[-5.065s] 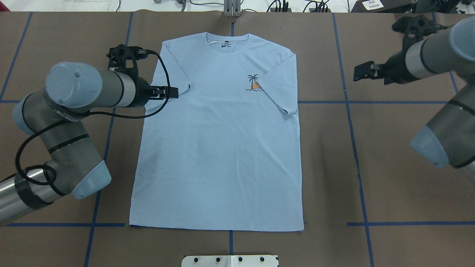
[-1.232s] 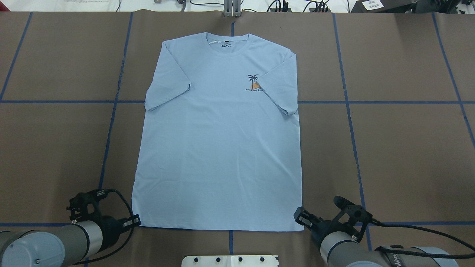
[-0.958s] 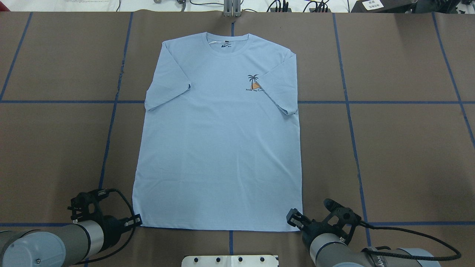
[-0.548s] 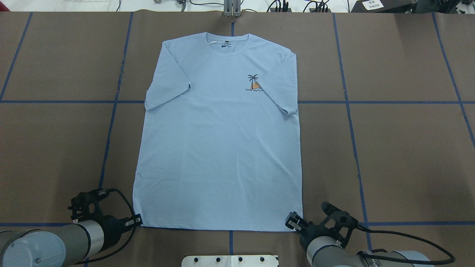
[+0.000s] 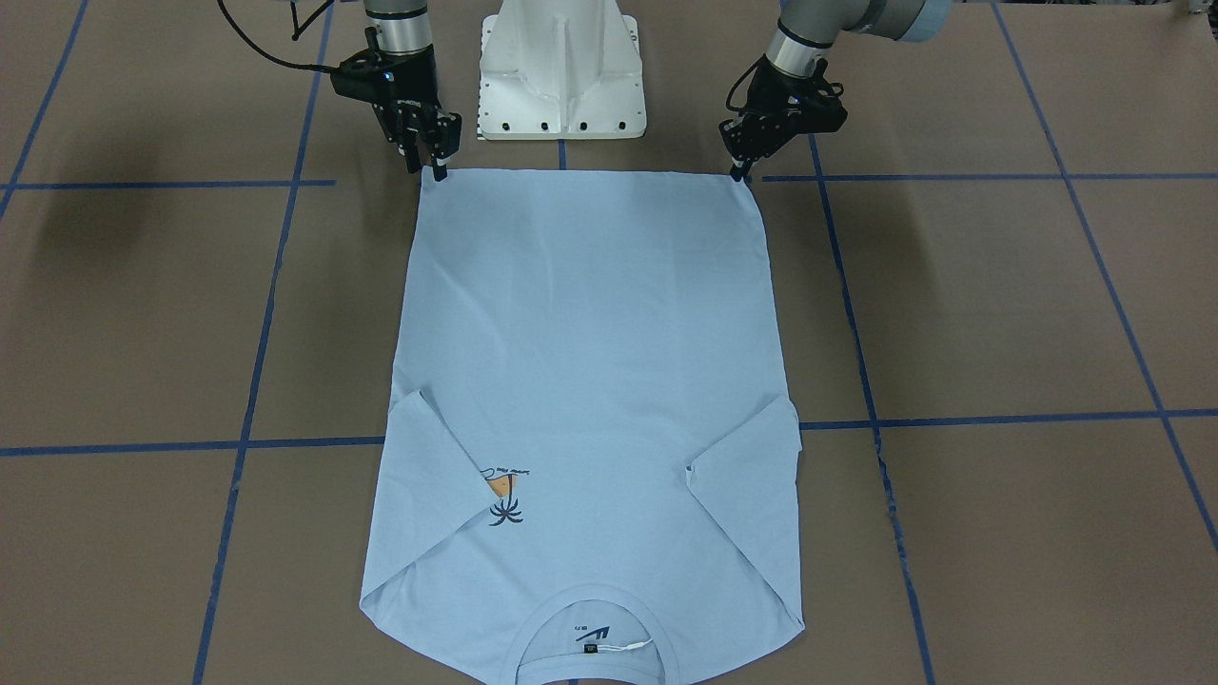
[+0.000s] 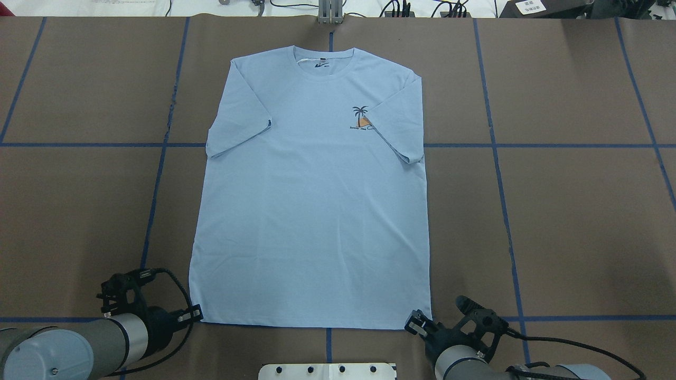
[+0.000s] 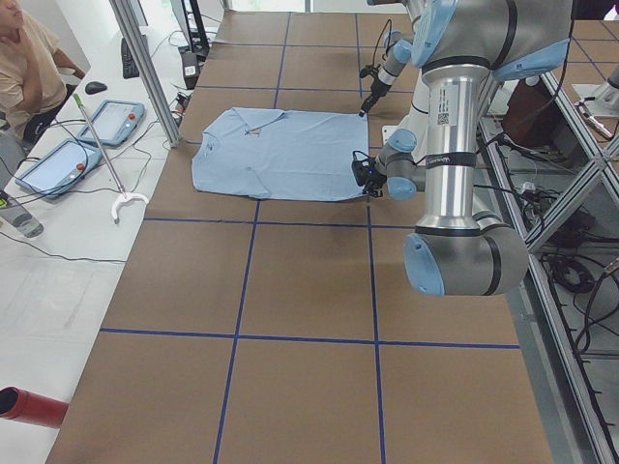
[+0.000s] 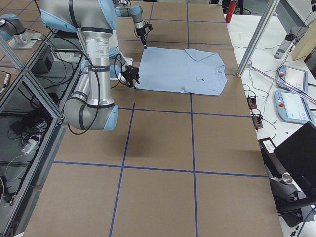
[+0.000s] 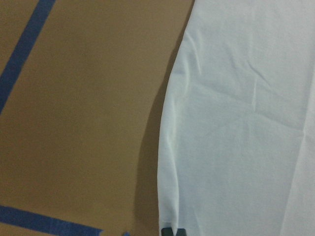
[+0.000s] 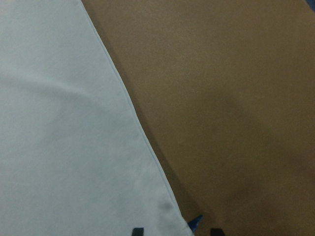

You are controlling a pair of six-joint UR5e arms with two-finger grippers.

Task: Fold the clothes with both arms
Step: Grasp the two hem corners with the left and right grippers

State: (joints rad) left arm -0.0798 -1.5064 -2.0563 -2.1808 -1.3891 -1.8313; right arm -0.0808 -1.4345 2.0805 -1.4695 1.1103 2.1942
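Note:
The light blue T-shirt [image 6: 311, 211] lies flat on the brown table, collar at the far side, both sleeves folded in, palm print [image 6: 361, 117] showing. My left gripper [image 6: 196, 314] is at the hem's near left corner. In the left wrist view its tips [image 9: 172, 231] are closed together on the shirt's corner [image 9: 165, 219]. My right gripper [image 6: 414, 322] is at the hem's near right corner. In the right wrist view its fingertips [image 10: 138, 231] stand apart on either side of the corner [image 10: 182, 221]. In the front view the left gripper [image 5: 738, 173] looks narrow and the right gripper [image 5: 426, 171] spread.
The white pedestal base [image 5: 561, 67] stands just behind the hem, between the two grippers. Blue tape lines [image 6: 528, 145] cross the brown table. An aluminium post [image 7: 145, 68] stands by the collar end. An operator [image 7: 24, 68] sits beyond the far edge.
Five seconds ago both arms were up by the sleeves; they are now at the hem. Over the last second the right gripper slid left and nearer onto the hem corner. The left gripper stayed still.

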